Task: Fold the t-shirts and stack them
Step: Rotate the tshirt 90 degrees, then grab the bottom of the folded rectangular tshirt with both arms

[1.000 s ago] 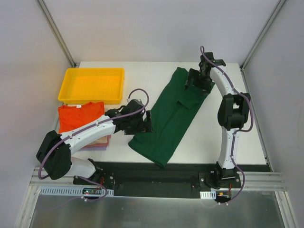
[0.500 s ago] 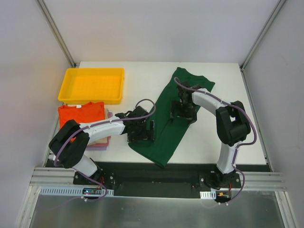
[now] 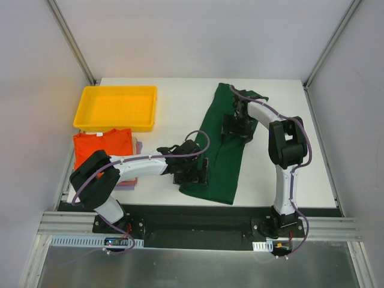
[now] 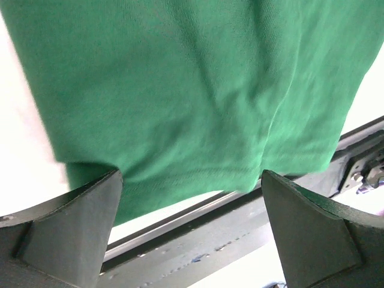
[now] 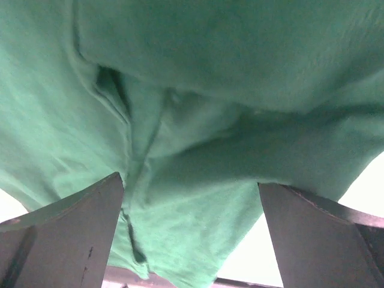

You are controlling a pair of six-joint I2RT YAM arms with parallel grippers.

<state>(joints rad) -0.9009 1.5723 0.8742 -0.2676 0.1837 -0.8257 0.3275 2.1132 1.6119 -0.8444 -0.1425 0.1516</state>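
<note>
The dark green t-shirt lies as a long narrow strip from the table's far middle to its near edge. My left gripper is open, low over the shirt's near left hem. In the left wrist view the green cloth lies just beyond the spread fingers. My right gripper is open over the shirt's upper part. In the right wrist view rumpled green folds fill the frame. The orange t-shirt tops a folded stack, with pale pink-lilac cloth under it.
A yellow plastic tray sits at the far left, just behind the folded stack. The black base rail runs along the table's near edge, right under the green shirt's hem. White table lies to the right of the shirt.
My right gripper moved lower and a little nearer over the shirt; the sleeve side is now folded in. The shirt lies narrower and straighter. My left gripper slid right along the near hem.
</note>
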